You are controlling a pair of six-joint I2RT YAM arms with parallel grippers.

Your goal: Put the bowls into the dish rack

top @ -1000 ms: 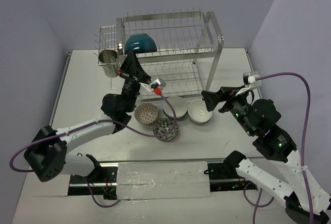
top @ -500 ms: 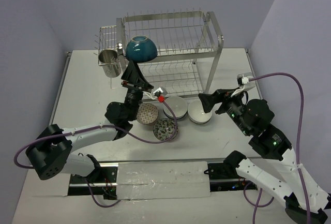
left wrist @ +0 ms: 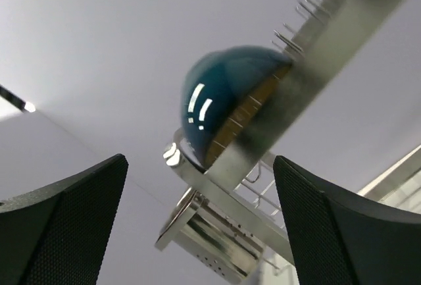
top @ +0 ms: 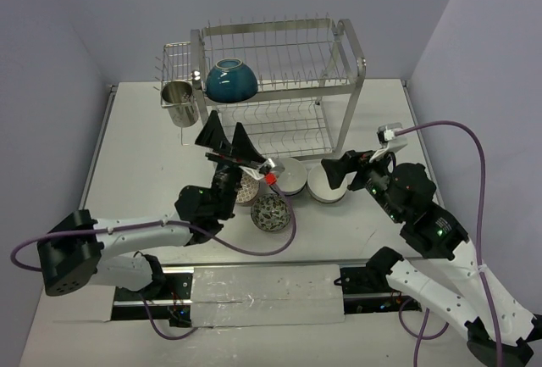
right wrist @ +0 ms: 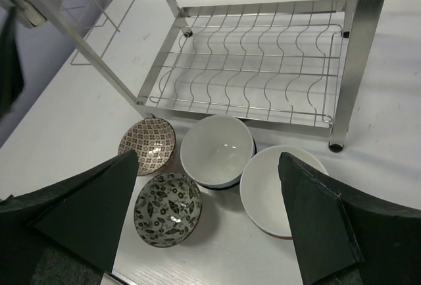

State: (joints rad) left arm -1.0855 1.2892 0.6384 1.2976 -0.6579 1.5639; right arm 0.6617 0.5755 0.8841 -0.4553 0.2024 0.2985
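Teal bowl [top: 231,80] sat in dish rack [top: 340,79] upper tier, left end. Four bowls [right wrist: 217,148] lay on table [top: 135,159]. My left tool [top: 225,126] and right tool [top: 333,172] both gaped wide, empty.

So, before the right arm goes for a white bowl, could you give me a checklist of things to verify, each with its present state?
1. Left gripper open and empty: ok.
2. Teal bowl resting in the upper tier of the dish rack: ok.
3. Right gripper open and empty: ok.
4. Lower tier free of bowls: ok.
5. Left white bowl and right white bowl upright on the table: ok.
6. Left arm clear of the bowls on the table: cannot tell; in the top view its wrist overlaps the brown patterned bowl.
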